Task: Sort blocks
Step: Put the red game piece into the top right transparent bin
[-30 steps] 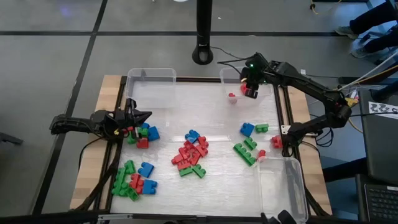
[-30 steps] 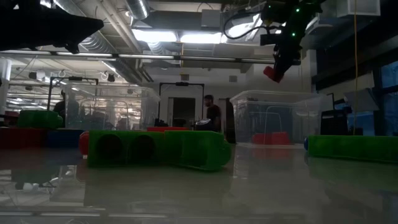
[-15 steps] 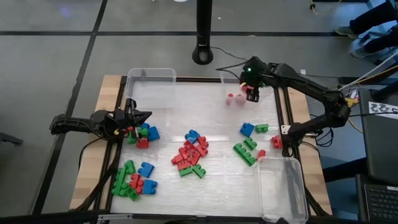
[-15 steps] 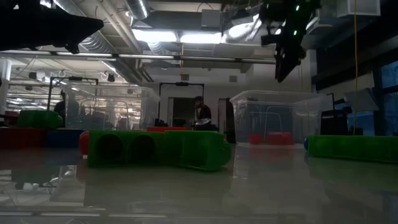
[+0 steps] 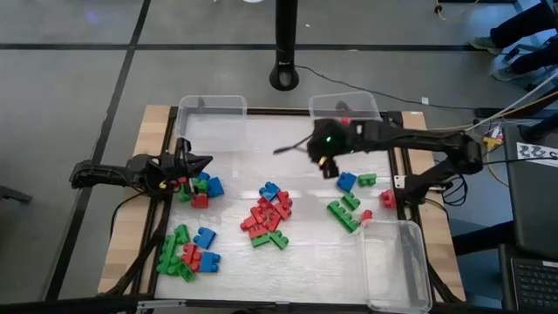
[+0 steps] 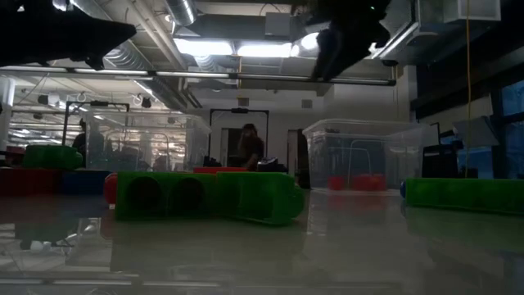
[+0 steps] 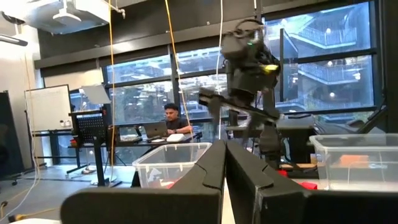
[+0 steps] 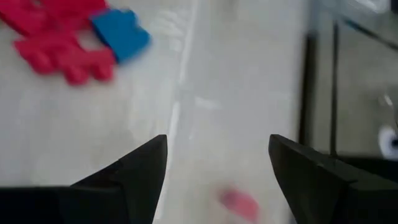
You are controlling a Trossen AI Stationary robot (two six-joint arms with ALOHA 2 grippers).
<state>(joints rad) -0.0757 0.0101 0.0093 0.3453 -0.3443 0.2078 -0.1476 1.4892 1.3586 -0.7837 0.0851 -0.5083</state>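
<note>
Tabletop, right end effector [image 5: 324, 162] swung inward from bin [image 5: 345, 106], empty

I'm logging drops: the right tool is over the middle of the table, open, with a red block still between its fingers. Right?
Not quite. The right tool is open and over the middle of the table, but nothing is between its fingers; the right wrist view shows the red block in the gap lies beyond them, not held. The rest stands.

No readable text, label, brand or number showed in any view. A black-and-white patterned marker [image 5: 538, 152] lay at the right edge of the high view, but its pattern spelled out nothing legible.
</note>
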